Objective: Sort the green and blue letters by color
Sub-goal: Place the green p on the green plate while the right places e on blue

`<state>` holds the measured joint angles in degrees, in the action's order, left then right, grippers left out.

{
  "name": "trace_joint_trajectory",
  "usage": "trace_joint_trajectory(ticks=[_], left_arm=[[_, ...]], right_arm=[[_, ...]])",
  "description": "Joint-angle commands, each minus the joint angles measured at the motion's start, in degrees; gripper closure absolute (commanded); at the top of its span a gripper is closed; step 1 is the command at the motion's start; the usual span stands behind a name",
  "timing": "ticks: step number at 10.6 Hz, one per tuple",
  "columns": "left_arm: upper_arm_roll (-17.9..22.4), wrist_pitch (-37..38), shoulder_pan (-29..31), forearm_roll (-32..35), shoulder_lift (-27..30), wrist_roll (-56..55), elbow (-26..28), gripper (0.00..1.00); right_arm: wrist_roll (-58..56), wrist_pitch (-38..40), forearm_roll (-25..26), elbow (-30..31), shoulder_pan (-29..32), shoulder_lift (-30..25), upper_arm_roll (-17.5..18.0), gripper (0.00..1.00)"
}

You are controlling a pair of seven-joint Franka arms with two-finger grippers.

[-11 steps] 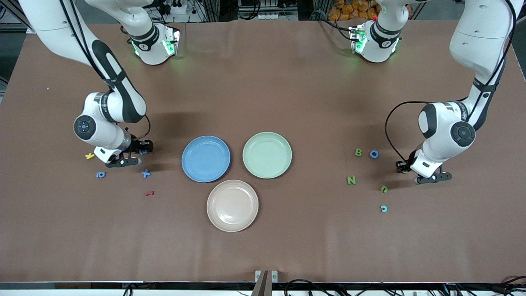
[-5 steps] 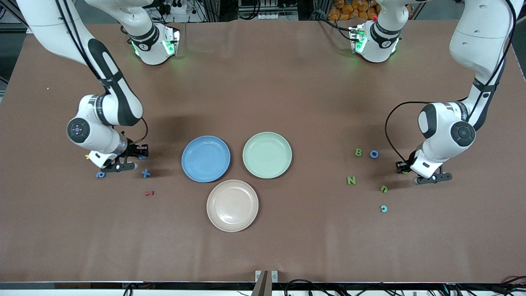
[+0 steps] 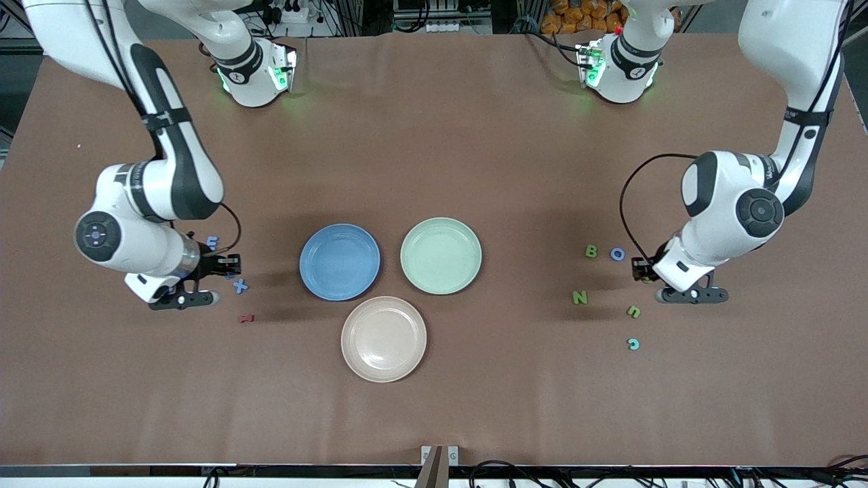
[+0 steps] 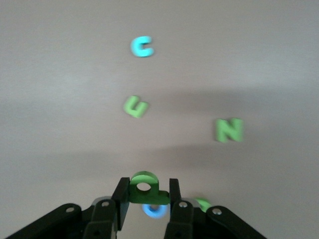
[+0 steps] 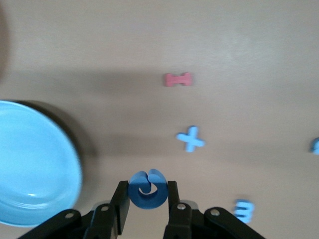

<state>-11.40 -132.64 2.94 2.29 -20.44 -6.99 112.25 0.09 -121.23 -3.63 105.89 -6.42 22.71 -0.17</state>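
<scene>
Toward the right arm's end, blue X and E lie flat; a blue ring letter is up in the air. Toward the left arm's end lie green B, N, blue O, C; a green P is lifted

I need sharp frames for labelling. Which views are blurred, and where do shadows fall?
Left wrist view: green N and blue C smeared. Right wrist view: blue X soft, blue plate casting a shadow. Front view: sharp, dark shadows beside both arms.
</scene>
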Motion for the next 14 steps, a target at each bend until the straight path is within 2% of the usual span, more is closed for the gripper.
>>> trace_joint_trajectory(ticks=[1,2,3,5,7,8,9,10,12,13,14], left_arm=[[-6.4,13.1,0.0,0.0,0.1,-0.1,-8.8,1.0],[-9.8,13.3,-0.4,-0.4,-0.4,-2.5,-9.6,1.0],[-11.3,13.3,-1.8,-0.3,-0.5,-5.9,-9.9,1.0],[-11.5,13.1,-7.8,-0.4,-1.4,-12.2,-11.7,1.0],[-11.5,13.1,-14.8,0.0,-2.7,-23.5,-14.5,1.0],[-11.5,13.1,-17.9,0.0,-4.3,-27.9,-16.3,1.0],[-11.3,12.9,-21.6,0.1,-6.7,-31.9,-17.4,1.0],[-10.9,11.5,-24.4,0.5,-9.4,-34.1,-19.8,1.0],[-10.9,6.8,-25.8,3.2,-13.5,-36.7,-20.7,1.0],[-10.8,4.3,-26.8,4.3,-14.7,-36.9,-20.8,0.97],[-10.8,2.5,-27.1,5.4,-16.2,-37.0,-21.1,0.75]], right_arm=[[15.2,-1.1,-0.4,-1.7,-8.2,1.8,-0.1,1.0],[19.8,-0.3,-0.5,-2.3,-10.2,1.9,0.0,1.0],[23.5,-0.4,-1.0,-2.4,-11.4,2.3,0.1,1.0],[27.8,-0.8,-6.6,-2.4,-14.0,4.2,-0.1,1.0],[27.3,-2.4,-7.7,-2.5,-11.3,6.5,0.0,1.0],[27.9,-2.5,-9.1,-2.5,-11.8,7.1,-0.1,1.0],[27.9,-2.6,-9.9,-2.7,-12.0,8.0,-0.1,0.53],[27.7,-2.5,-9.8,-2.6,-11.3,8.0,-0.2,0.01],[26.9,-2.5,-9.6,-2.6,-8.9,8.0,-0.2,0.0],[26.7,-2.1,-9.5,-2.5,-9.0,8.0,-0.2,0.0],[25.0,-1.7,-9.2,-2.4,-9.1,7.9,-0.3,0.0]])
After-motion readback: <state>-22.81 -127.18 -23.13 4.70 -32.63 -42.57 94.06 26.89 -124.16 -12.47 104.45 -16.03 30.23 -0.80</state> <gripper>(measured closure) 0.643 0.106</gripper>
